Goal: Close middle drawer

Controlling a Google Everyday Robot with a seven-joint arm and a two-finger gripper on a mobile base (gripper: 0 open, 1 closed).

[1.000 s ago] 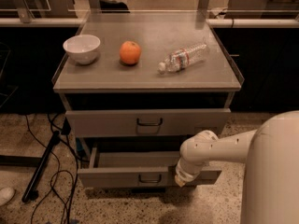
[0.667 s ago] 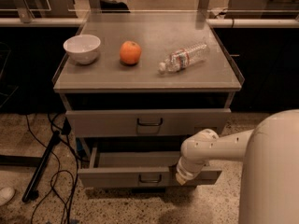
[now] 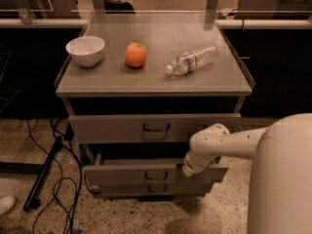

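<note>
Here, gripper (image 3: 187,170) at grey middle drawer (image 3: 124,174)

Dim warm overhead light; sheen on cabinet top (image 3: 156,78); shadow beneath; pincer (image 3: 187,170) at middle drawer (image 3: 122,174) front

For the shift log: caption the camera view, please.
Gripper at the front of the open middle drawer, right of its handle.

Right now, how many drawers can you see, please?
3: the top drawer, the middle drawer below it with the gripper at its right front, and the bottom drawer lowest.
</note>
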